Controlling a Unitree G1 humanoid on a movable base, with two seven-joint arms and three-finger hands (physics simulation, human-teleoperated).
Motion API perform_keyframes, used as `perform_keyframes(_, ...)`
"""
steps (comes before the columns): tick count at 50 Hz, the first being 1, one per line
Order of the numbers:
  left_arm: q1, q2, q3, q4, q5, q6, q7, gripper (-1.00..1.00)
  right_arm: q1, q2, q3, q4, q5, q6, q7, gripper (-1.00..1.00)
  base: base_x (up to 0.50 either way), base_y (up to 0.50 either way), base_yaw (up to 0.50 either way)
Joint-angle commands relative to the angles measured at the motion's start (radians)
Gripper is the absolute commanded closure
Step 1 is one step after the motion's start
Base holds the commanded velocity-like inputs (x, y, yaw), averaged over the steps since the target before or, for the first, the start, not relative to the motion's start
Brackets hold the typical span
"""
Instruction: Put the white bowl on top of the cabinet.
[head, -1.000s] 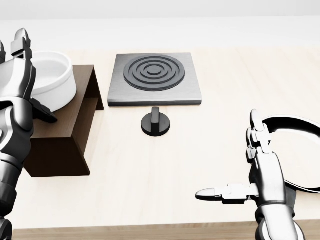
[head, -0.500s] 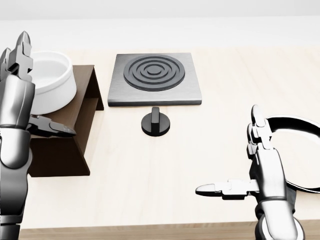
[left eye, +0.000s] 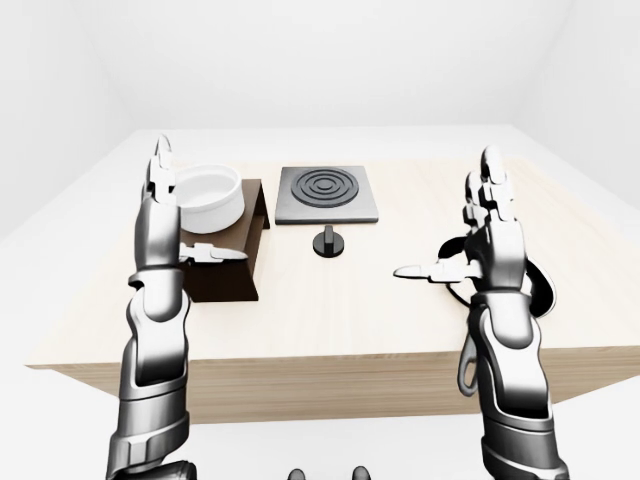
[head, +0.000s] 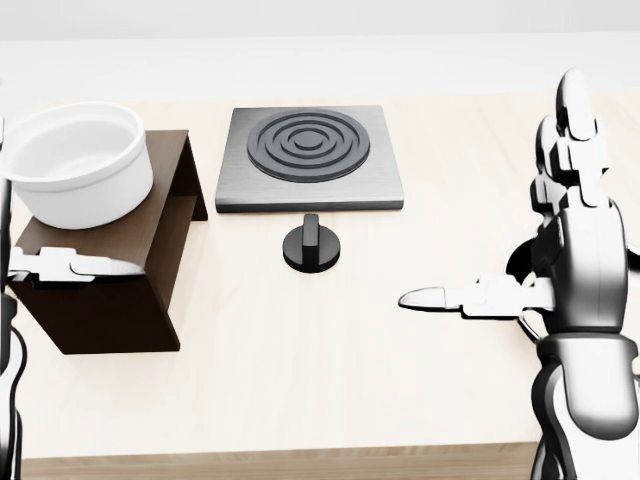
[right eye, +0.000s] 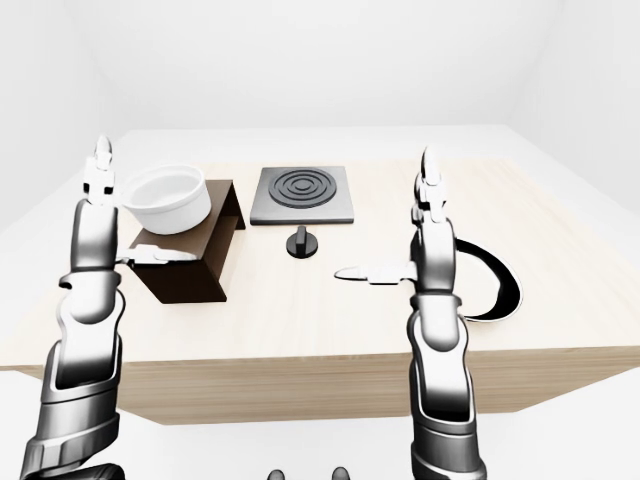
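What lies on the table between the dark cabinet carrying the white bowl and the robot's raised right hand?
In the head view, a black knob stands on the table between the cabinet and the right hand; the white bowl sits on the cabinet.

Bright, even, diffuse light, source not discernible; white surroundings near overexposed, wall edges faint; shadows soft and weak, slight under the cabinet (head: 110, 290) and knob (head: 311, 247); glossy highlights on both arms; renders sharp throughout, no blur, no visible edge distortion.
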Motion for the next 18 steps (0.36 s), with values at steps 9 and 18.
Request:
perform_keyframes(9,0.045,-0.032,-0.008,-0.112,-0.102,0.0,-0.014,-1.0,-0.107,-0.021,-0.004,-0.147,0.0,0.0,-0.01,-1.0,0.0,0.0,0.0)
perform_keyframes(18,0.053,-0.055,-0.035,-0.125,-0.103,0.0,-0.022,-1.0,-0.125,-0.027,-0.007,-0.166,0.004,0.0,-0.012,-1.0,0.0,0.0,0.0)
